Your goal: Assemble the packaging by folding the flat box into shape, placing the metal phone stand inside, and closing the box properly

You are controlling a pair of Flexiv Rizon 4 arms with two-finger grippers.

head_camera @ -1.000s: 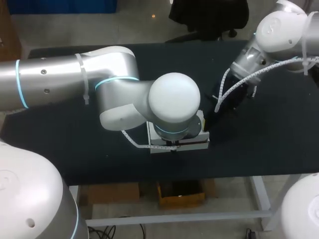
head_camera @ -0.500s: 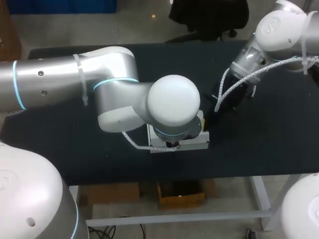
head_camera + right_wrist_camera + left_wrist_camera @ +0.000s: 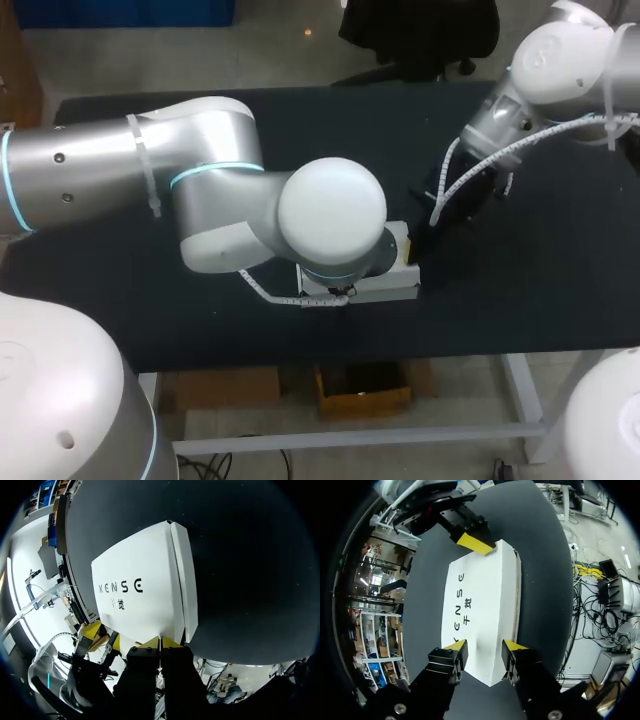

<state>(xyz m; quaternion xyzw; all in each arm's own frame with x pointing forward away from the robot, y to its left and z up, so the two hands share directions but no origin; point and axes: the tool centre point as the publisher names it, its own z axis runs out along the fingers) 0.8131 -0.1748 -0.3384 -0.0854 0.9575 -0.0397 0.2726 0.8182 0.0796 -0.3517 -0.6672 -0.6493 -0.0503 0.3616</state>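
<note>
left arm point(image 3: 330, 215) hides most of the white box point(image 3: 385, 289) in head view.

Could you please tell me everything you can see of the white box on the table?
The white box looks like cardboard, with dark print on its top and a seam along one long side. It appears closed and lies flat on the black table. The left gripper is open, its tips over the box's near end. The right gripper, fingers together, meets the far edge.
</note>
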